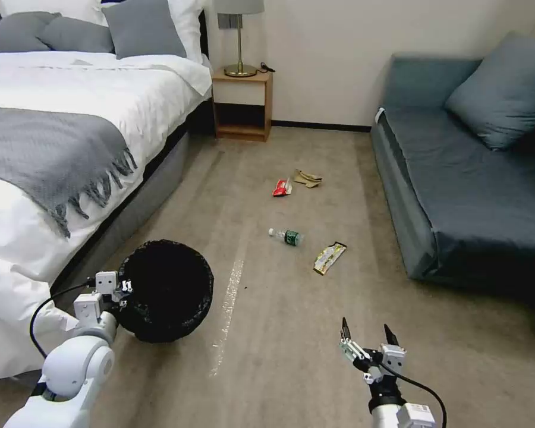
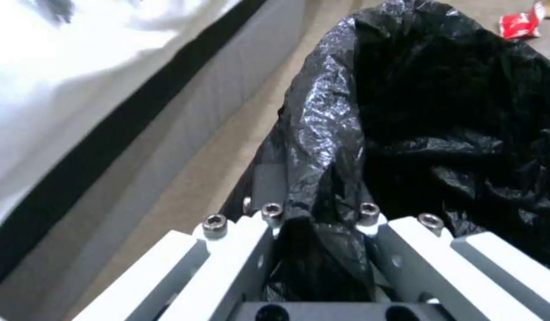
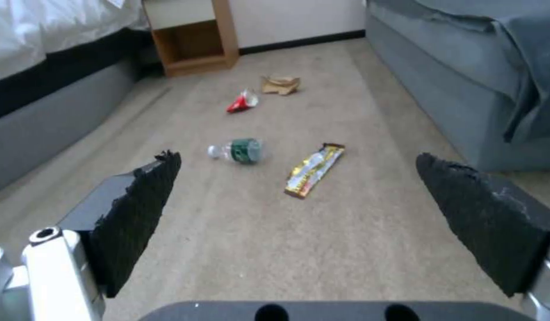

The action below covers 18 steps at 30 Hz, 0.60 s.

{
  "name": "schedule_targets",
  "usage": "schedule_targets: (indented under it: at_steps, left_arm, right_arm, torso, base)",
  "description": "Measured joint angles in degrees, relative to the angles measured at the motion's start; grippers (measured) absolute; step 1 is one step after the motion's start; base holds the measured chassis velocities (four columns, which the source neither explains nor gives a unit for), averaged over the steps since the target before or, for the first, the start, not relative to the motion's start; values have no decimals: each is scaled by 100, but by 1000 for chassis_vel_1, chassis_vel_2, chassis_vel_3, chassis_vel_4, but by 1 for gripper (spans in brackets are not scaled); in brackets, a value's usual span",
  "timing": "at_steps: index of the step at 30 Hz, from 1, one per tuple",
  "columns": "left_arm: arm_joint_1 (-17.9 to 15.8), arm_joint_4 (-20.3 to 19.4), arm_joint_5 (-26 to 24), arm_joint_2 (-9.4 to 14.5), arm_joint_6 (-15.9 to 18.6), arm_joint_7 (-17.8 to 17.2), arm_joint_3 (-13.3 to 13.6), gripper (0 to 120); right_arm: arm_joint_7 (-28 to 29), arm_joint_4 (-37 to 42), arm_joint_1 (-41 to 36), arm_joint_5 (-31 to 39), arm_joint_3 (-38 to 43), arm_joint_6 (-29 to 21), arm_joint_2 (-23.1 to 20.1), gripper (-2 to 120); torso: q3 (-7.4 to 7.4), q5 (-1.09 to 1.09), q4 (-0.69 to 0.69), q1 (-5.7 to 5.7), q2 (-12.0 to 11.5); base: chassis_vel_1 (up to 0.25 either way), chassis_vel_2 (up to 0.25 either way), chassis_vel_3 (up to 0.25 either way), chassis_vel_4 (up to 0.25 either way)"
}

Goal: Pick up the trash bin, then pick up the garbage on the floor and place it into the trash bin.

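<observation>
Now round trash bin lined with glossy black plastic bag (image 1: 167, 290) sits beside the bed (image 1: 53, 148), left gripper (image 2: 319, 223) jaws clamped on its rim. Right gripper (image 1: 367, 334) hovers, jaws wide open, empty. Its wrist view shows clear green-label bottle (image 3: 236, 150), yellow-silver wrapper (image 3: 313, 170), red-white packet (image 3: 240, 101), tan paper (image 3: 280, 84) on floor.

Black-lined trash bin (image 1: 167, 290) at seven o'clock beside the bed, mouth tipped forward. Bottle (image 1: 286, 236) and wrapper (image 1: 329, 258) centre; red packet (image 1: 282, 188), tan paper (image 1: 308, 178) toward twelve.
</observation>
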Motion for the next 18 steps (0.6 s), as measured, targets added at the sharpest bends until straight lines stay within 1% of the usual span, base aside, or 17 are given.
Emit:
schedule_targets:
  at_steps: [1,2,7,13,18]
  left_arm:
    - [0,0,0,0,0,0,0,4]
    - [99,-26,130,-7,-66,83,-139,4]
    - [137,-30,191,-7,-123,141,-203,4]
    - [126,-24,206,-18,-181,160,-183,4]
    - [52,-50,258,-22,-183,178,-70,4]
  right_arm:
    - [0,0,0,0,0,0,0,100]
    - [-16,-58,65,5,-28,21,9,100]
    - [-16,-139,112,3,-40,29,34,100]
    - [-25,-174,116,-1,-23,42,22,100]
    - [-65,-217,116,37,56,100,-23,100]
  torso:
    - [0,0,0,0,0]
    - [0,0,0,0,0]
    - [0,0,0,0,0]
    - [0,0,0,0,0]
    - [0,0,0,0,0]
  base:
    - [0,0,0,0]
    - [0,0,0,0]
    - [0,0,0,0]
    - [0,0,0,0]
    - [0,0,0,0]
